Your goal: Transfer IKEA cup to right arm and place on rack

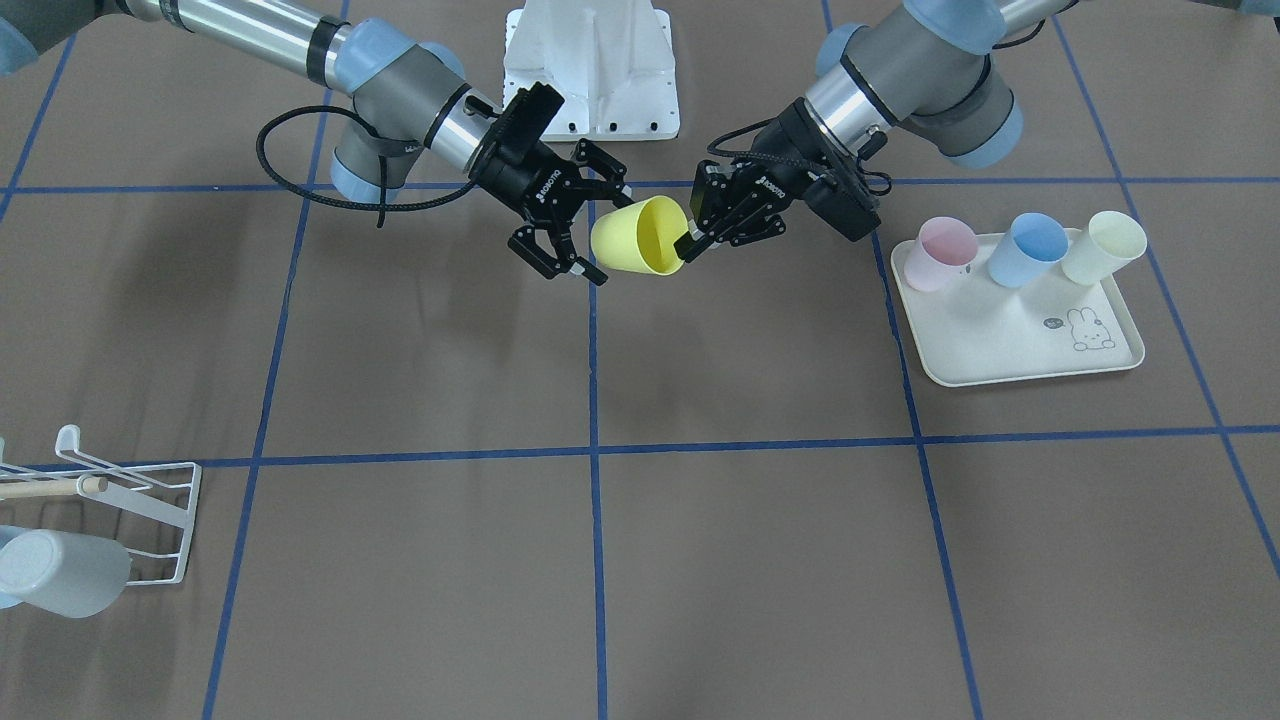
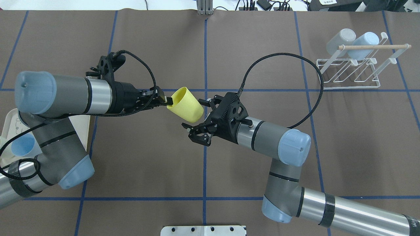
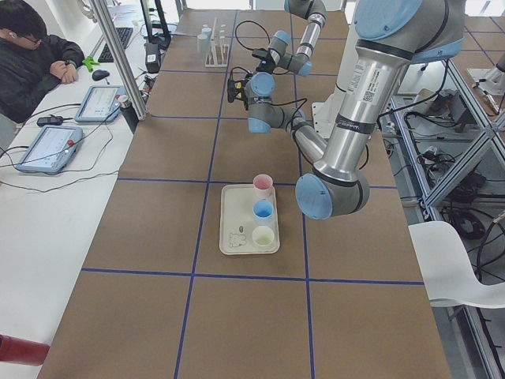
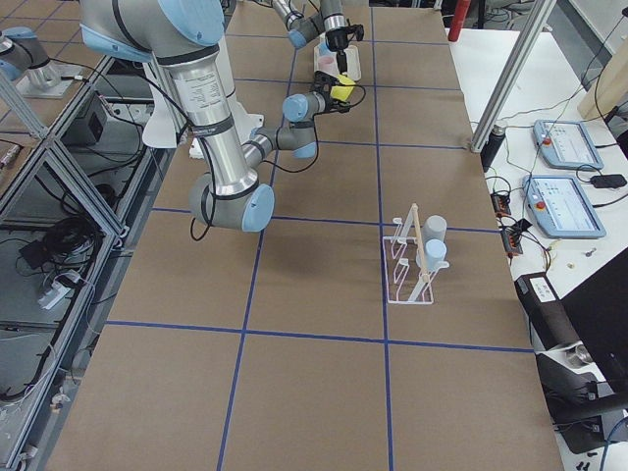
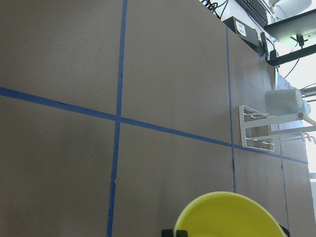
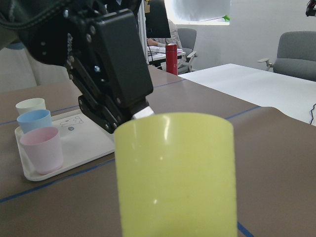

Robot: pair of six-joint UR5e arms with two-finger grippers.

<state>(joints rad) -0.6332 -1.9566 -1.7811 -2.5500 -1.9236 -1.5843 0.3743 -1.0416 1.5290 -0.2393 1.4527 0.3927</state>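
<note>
Upper centre of the front-facing view, held clear of the table [image 1: 760, 550]:

- Cup [image 1: 632, 235]: yellow, plain, tilted on its side in the air, mouth toward the left arm.
- Left end effector [image 1: 692, 240]: pinching the cup at its rim.
- Right end effector [image 1: 608, 238]: fingers spread wide, one on either side of the cup's closed end. Whether they touch it cannot be told.

Step in hand, by judgement: the hand-over, just short of the receiving grip. The next move calls for the right fingers to press together squarely on the cup's lower wall while the left grip holds, the left letting go only after. The wall looks smooth and tapered, so a grip too near the base could slide off.

- Rack [image 2: 347, 87]: white wire, upper right of the overhead view, well apart from the cup, with a wooden dowel [image 2: 374, 47] across its top. Two pale cups [image 2: 364, 42] hang on its far side. Placing there is not yet begun.
- Tray [image 1: 1000, 345]: cream, rabbit print, right side of the front-facing view. It holds a pink cup [image 1: 940, 252], a blue cup [image 1: 1030, 247] and a cream cup [image 1: 1105, 245], in a row along one edge.

Surface: brown matte covering, ruled into large squares by blue tape [image 1: 594, 500].

Room: workshop. The left side view shows a white side desk, upper left, with a seated person [image 3: 28, 63] and tablets [image 3: 47, 148]. The right wrist view shows a red bottle [image 6: 171, 58] and a grey chair [image 6: 296, 54] beyond.
</note>
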